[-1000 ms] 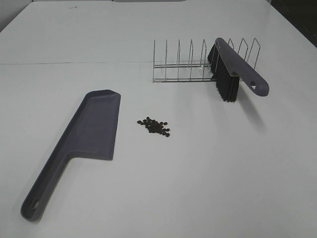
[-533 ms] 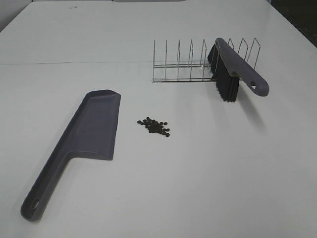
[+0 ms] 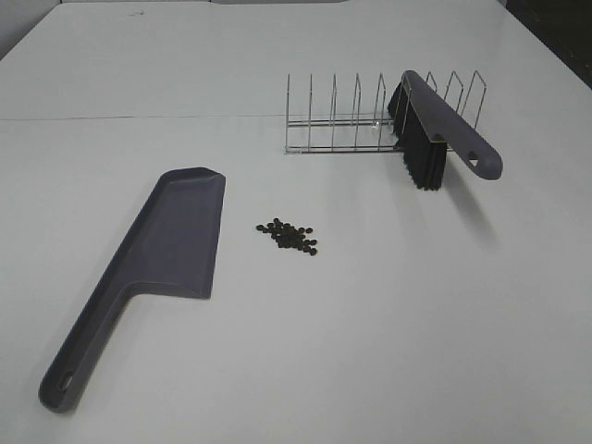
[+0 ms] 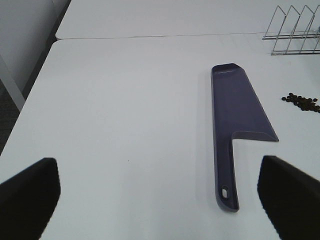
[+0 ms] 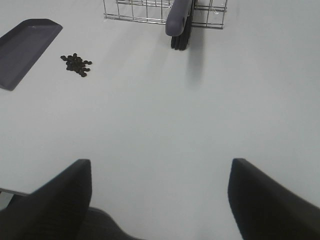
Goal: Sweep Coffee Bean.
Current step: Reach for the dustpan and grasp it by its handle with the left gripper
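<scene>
The coffee beans lie in a loose cluster on the white table, just right of the purple dustpan. The dustpan lies flat with its handle toward the near left. The purple brush with black bristles leans in the wire rack at the back right. No gripper shows in the high view. The left gripper is open and empty, back from the dustpan, with the beans beyond it. The right gripper is open and empty, well back from the beans and the brush.
The wire rack also shows in the left wrist view and the right wrist view. A seam between two table tops runs across the back. The table's left edge drops to the floor.
</scene>
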### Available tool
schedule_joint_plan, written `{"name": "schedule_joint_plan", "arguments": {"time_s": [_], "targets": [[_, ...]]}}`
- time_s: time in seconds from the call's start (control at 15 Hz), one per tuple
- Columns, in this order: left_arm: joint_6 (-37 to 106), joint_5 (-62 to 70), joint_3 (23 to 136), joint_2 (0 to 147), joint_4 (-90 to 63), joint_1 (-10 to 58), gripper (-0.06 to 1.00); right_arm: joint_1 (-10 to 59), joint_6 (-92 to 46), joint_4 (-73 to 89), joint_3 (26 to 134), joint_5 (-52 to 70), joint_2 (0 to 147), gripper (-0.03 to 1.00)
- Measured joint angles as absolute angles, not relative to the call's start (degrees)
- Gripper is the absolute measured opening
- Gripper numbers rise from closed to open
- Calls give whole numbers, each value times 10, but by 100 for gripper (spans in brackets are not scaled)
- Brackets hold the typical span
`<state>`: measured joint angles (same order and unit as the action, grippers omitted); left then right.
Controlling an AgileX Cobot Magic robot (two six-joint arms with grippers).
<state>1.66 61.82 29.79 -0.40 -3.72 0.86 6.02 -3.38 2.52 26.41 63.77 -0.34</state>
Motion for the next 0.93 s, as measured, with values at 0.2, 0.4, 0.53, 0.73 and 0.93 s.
{"name": "schedule_joint_plan", "arguments": {"time_s": [0.2, 0.4, 0.53, 0.73, 0.93], "targets": [[17, 618, 298, -4, -37, 9, 99, 60, -34, 25, 264, 638, -3, 63], [17, 618, 298, -4, -37, 9, 99, 60, -34, 25, 264, 638, -3, 63], [17, 618, 298, -4, -37, 9, 99, 60, -34, 25, 264, 638, -3, 63], [17, 618, 298, -4, -36, 9, 99, 60, -34, 25, 264, 638, -3, 63], [11, 618, 298, -4, -25, 9, 99, 60, -34, 25, 264, 638, -3, 63]]}}
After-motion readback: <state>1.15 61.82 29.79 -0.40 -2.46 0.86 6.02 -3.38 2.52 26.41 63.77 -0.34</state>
